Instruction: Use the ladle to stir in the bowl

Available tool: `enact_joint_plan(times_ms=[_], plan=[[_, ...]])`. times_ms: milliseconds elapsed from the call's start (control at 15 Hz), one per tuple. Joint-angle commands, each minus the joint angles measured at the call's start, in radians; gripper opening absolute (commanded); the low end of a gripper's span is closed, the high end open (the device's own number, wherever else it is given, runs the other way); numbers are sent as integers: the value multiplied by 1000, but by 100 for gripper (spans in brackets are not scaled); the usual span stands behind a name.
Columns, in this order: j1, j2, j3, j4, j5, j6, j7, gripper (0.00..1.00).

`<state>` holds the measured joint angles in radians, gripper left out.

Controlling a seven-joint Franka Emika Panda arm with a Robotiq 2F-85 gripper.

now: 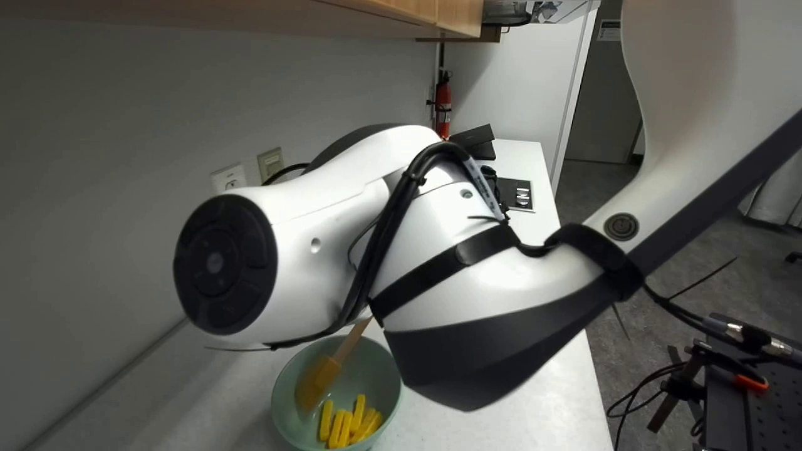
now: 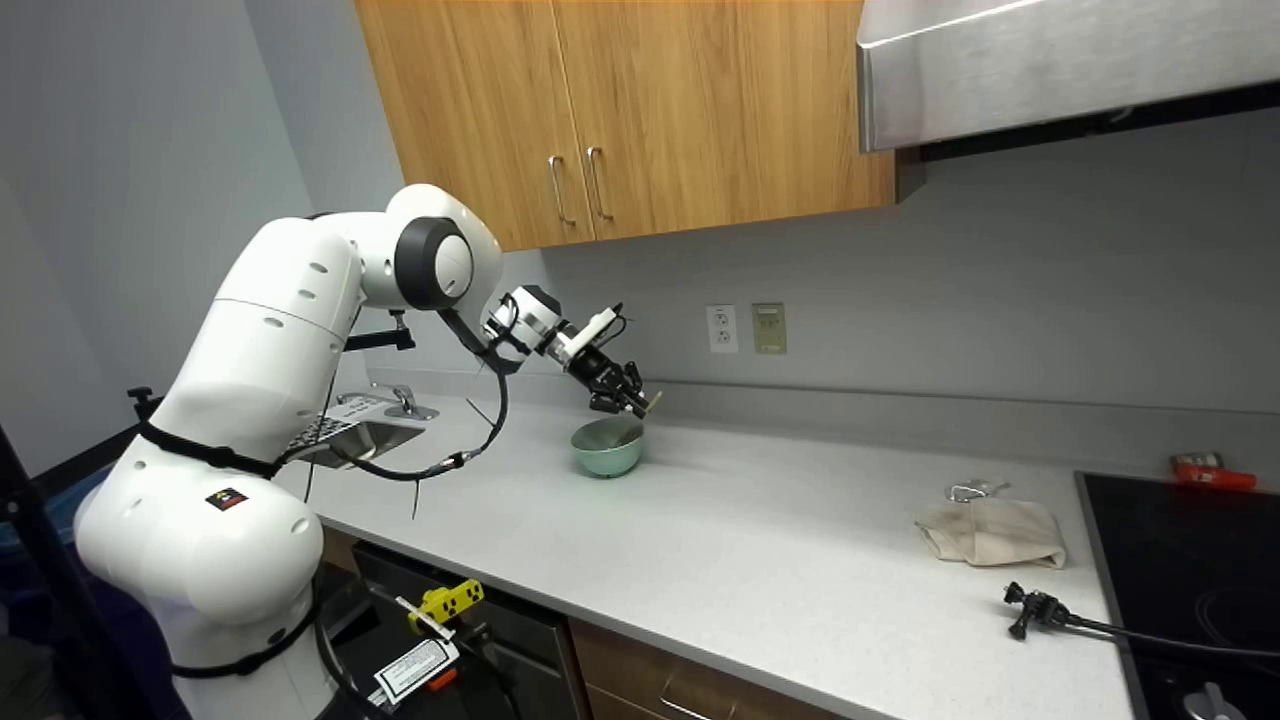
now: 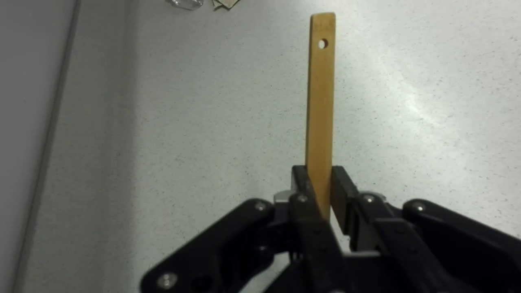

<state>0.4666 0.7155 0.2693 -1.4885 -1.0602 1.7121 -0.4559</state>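
Observation:
The ladle is a yellow-orange utensil with a flat head (image 1: 318, 381), which is inside the bowl, tilted, near its wall. The bowl is pale teal-green (image 1: 383, 376) and stands on the counter; it also shows in an exterior view (image 2: 606, 462). Several yellow sticks (image 1: 342, 428) lie in the bowl. My gripper (image 3: 319, 179) is shut on the ladle's handle (image 3: 321, 93), whose holed end sticks out past the fingertips. In an exterior view the gripper (image 2: 638, 404) is just above the bowl's far rim. The arm hides the gripper in an exterior view.
A wall with outlets (image 2: 722, 329) runs behind the counter (image 2: 740, 560). Wooden cabinets (image 2: 700, 110) hang above. A folded cloth (image 2: 995, 532), a black flexible mount (image 2: 1045, 612) and a cooktop (image 2: 1210, 570) are at one end, a sink (image 2: 372, 438) at the opposite end.

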Motion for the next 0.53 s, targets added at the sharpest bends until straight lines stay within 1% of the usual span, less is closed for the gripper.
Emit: enact_joint_plan(times_ms=[0,133,200,267,467], plan=[[5,15,-20,7,-30,-30,-29,4],[-2,16,-27,-2,-34,-30,-36,4],[15,40,-32,16,-37,-46,-16,4],[15,42,-34,16,-35,-48,-18,4],[5,49,-23,14,-3,-55,-30,4]])
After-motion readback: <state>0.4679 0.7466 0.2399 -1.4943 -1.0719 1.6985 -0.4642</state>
